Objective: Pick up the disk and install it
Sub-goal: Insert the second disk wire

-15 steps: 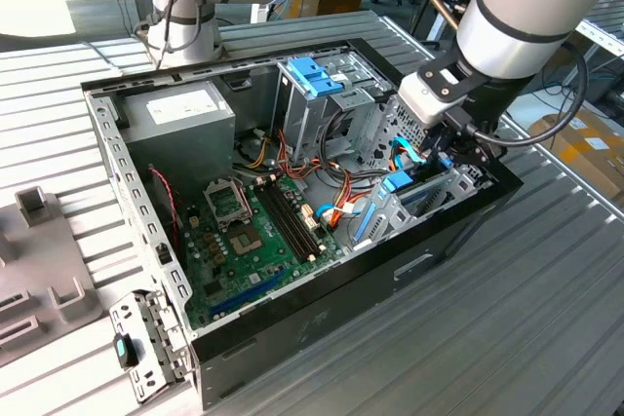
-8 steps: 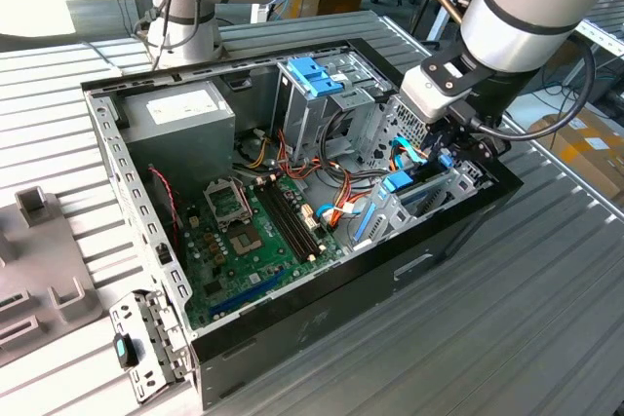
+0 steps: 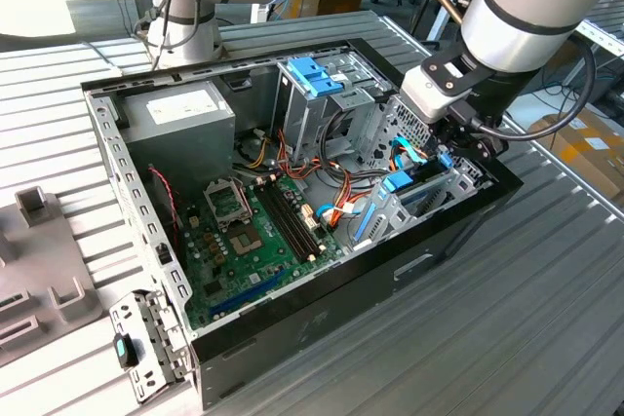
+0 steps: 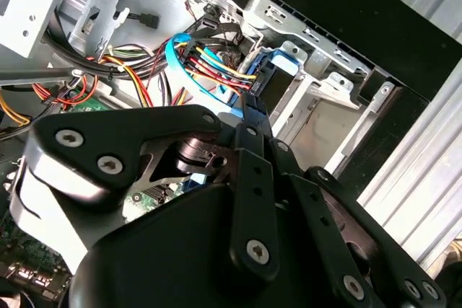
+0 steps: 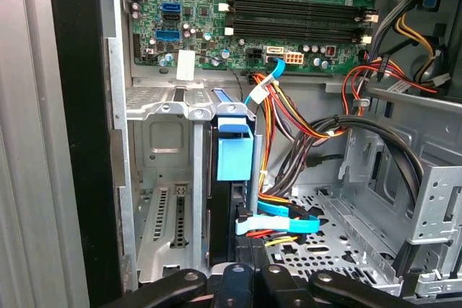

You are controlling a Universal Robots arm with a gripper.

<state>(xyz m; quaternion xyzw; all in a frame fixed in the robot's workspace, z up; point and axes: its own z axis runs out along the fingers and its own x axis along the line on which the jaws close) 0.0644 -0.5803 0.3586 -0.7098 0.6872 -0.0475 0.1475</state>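
Observation:
The disk (image 3: pixel 398 182) stands on edge in a metal bay at the open computer case's front corner, on the exterior view's right. Its blue plastic rail end (image 5: pixel 234 151) sticks up from the slot in the first wrist view, and its blue end (image 4: pixel 278 70) also shows in the second wrist view. My gripper (image 3: pixel 454 149) hangs right over that bay. Its black fingers (image 5: pixel 242 276) close in on the disk's near edge, and their tips (image 4: pixel 251 106) meet beside the blue part. The bay walls hide most of the disk's body.
A bundle of red, yellow and black wires (image 5: pixel 303 120) and a light-blue flat cable (image 5: pixel 278 223) lie right beside the bay. The case also holds a grey power-supply box (image 3: pixel 180 114), a blue-handled drive cage (image 3: pixel 314 75) and the green motherboard (image 3: pixel 253 226). A second arm's base (image 3: pixel 185 7) stands behind the case.

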